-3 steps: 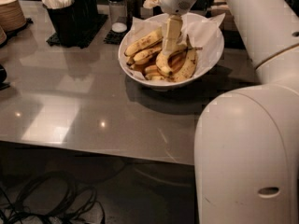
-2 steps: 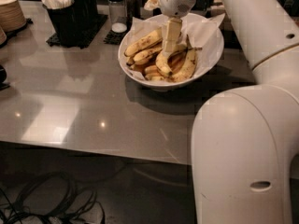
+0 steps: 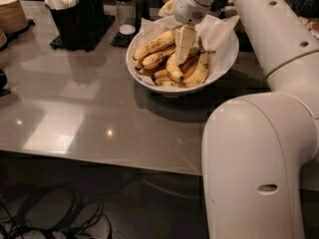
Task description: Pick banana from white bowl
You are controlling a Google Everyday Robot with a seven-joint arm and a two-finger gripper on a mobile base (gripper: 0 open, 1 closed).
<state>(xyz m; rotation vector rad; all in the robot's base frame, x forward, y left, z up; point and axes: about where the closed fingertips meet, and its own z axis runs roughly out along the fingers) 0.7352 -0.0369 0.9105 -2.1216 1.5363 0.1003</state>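
The white bowl stands on the grey table, lined with white paper and holding several bananas. The banana, long, thick and brown-freckled, lies along the bowl's upper left, on top of the pile. My gripper hangs from the arm at the top and points down at a slant into the middle of the bowl. Its tips are among the bananas, just right of the long banana's end. A shorter curved banana lies right under it, and another lies to its right.
A black caddy with white utensils and shakers stand behind the bowl to the left. A stack of tan plates is at the far left. My large white arm link fills the right foreground. Cables lie on the floor.
The gripper stays over the bowl's middle and has sunk slightly among the bananas. The big arm link in the foreground has shifted a little to the left.
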